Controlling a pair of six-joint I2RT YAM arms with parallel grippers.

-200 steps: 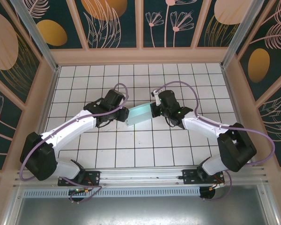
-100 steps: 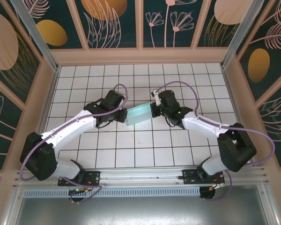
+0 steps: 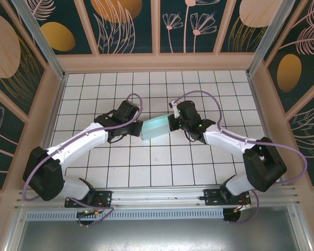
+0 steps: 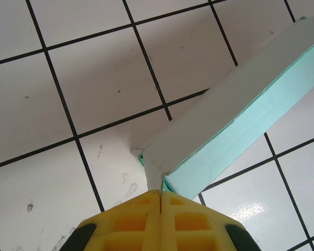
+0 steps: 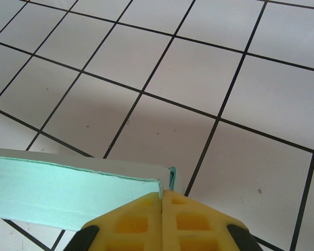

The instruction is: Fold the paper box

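Stretched forward and angled inward, with left gripper and right gripper facing each other, both pinched shut on opposite ends of the paper box

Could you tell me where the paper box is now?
In the top view, the paper box spans the table's middle, gripped at its ends by the left end effector and right end effector.

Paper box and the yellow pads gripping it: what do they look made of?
Paper box: thin card, probably; pale teal one side, white the other, matte, with a thin cut edge and sharp creases. Yellow pads: moulded plastic or rubber, can't tell which; matte, with square recessed pockets.
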